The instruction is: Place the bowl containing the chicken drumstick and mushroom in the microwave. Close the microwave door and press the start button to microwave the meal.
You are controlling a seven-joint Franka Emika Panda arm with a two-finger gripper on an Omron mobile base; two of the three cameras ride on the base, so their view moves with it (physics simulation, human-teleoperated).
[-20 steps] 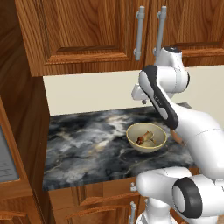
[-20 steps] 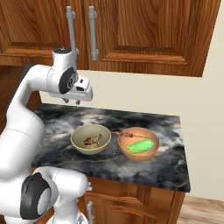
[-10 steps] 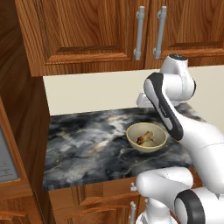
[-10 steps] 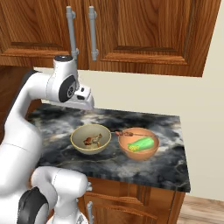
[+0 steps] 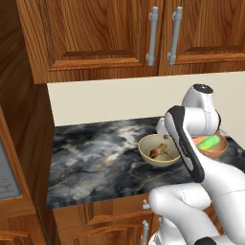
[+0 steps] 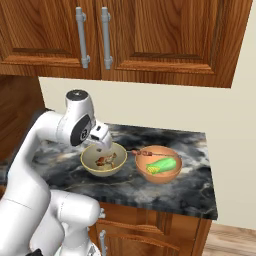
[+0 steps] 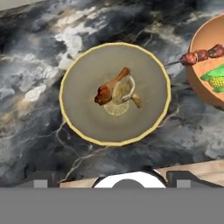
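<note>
- Brown wooden wall cabinets [image 5: 119, 38] with vertical silver bar handles [image 6: 82, 37] hang above the counter; cream wall behind.
- Dark black-grey marbled stone countertop [image 5: 95, 153] carries everything; wooden drawer fronts below its front edge.
- White Franka arm [image 6: 45, 145] bends over the counter, wrist above the bowl.
- Round deep pale yellow-beige ceramic bowl [image 7: 114, 92] with olive-tan inside sits on the countertop, about midway between back and front edge, toward the right half in the left base view [image 5: 158, 150].
- Round terracotta-orange bowl [image 6: 158, 164] stands just beside it on the right, nearer the counter's right edge; apart, not touching.
- Gripper [image 6: 102, 141] hovers over the back rim of the yellow bowl, jaws spread wide, holding nothing; finger tips [image 7: 39, 180] show low in the hand view, either side, clear of the bowl.
- Green-yellow corn piece [image 7: 214, 78] lies in the orange bowl.
- Small reddish-brown chicken drumstick [image 7: 109, 87] lies in the yellow bowl's centre, bone end up-right.
- Small pale cream-white mushroom [image 7: 124, 92] touches the drumstick, same bowl.
- Brown meat skewer [image 7: 201, 54] rests across the orange bowl's rim.
</note>
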